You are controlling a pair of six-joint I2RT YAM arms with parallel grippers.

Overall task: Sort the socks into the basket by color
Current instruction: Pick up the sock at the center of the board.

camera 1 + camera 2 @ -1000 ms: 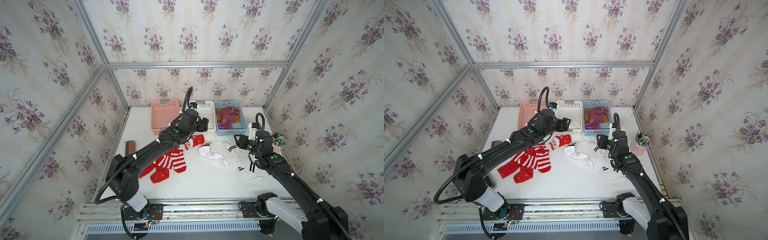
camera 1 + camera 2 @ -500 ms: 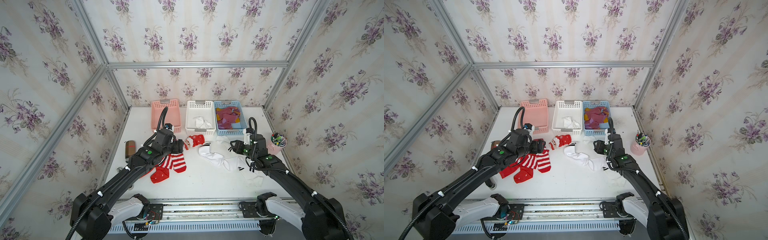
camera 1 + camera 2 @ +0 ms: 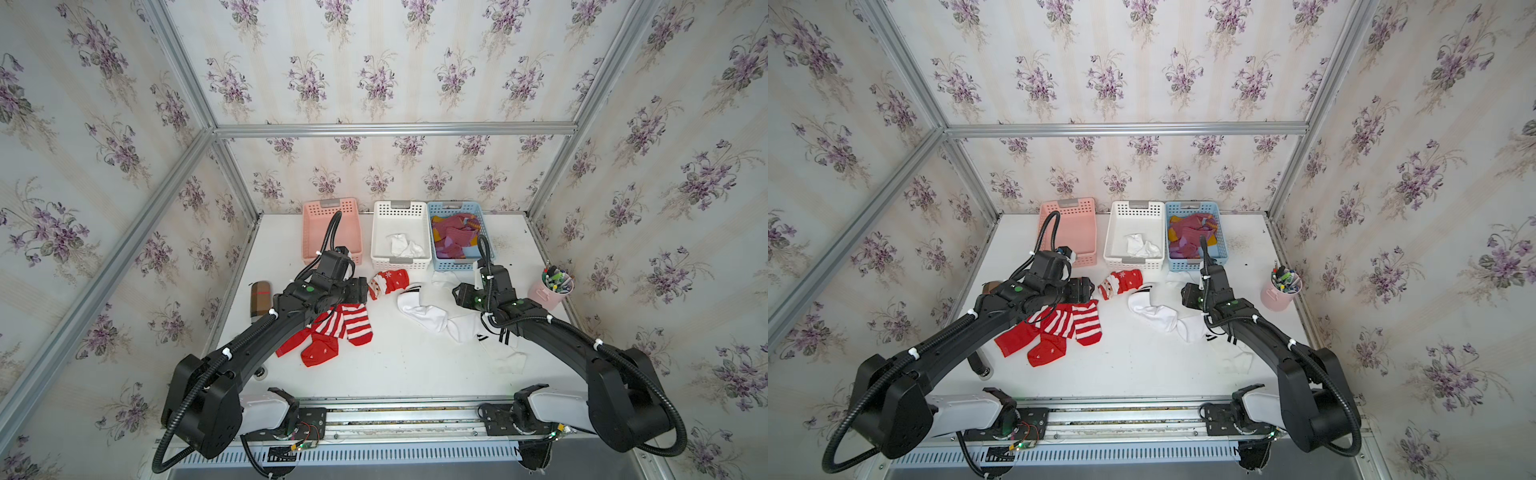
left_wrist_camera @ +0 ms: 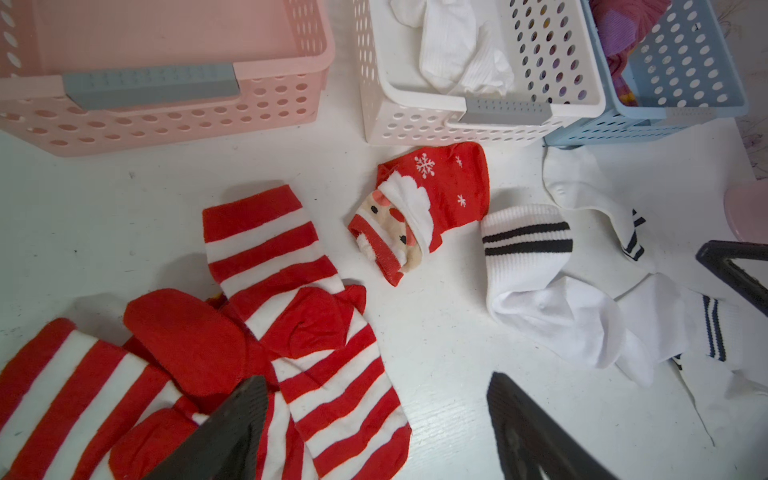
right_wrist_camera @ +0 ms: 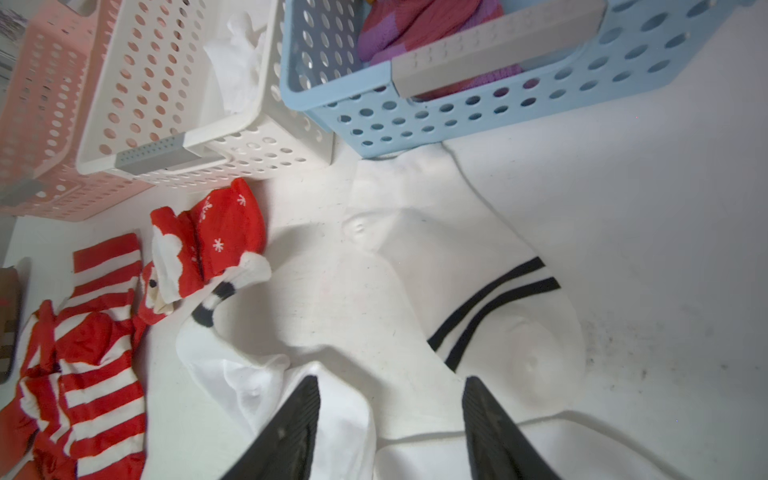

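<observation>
Where your left arm stretches low: left end effector spread wide, empty, above red striped socks, eight o'clock.
Right end effector: half parted, over white socks, four o'clock.
White basket: twelve o'clock, Santa sock just at its six o'clock side.

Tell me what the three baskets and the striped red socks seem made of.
The pink basket, white basket and blue basket look like matt moulded plastic: stiff walls with rows of holes. The striped red socks look like soft knitted fabric: they crease and fold.
</observation>
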